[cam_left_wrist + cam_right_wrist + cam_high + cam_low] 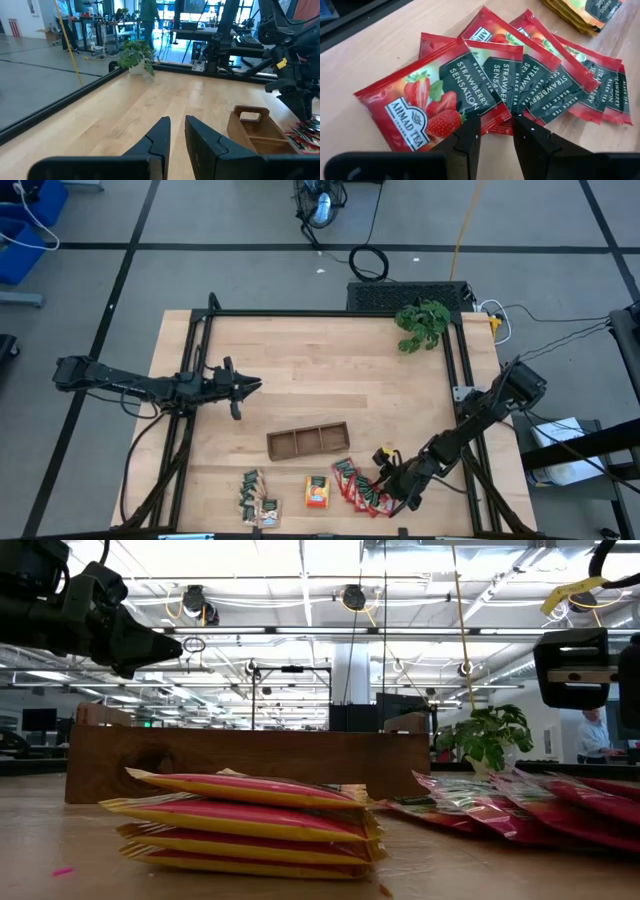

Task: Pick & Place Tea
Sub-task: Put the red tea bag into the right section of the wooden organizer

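Two dark fingers [470, 137] of the right claw [496, 134], a narrow gap between them and holding nothing, right over the near edge of the fanned red tea [485, 80] on the desk [380, 45]; left claw [245, 385] far off, nearly closed.

Right gripper [495, 131] low, slightly parted

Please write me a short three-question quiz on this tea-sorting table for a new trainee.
1. True or false: the wooden tray already holds sachets.
2. Which gripper is over the red strawberry sachets? A. left gripper B. right gripper
3. Fill in: the orange sachets lie between the green sachets and the ____ ones.

Key: 1. False, all three compartments look empty. 2. B. 3. red.
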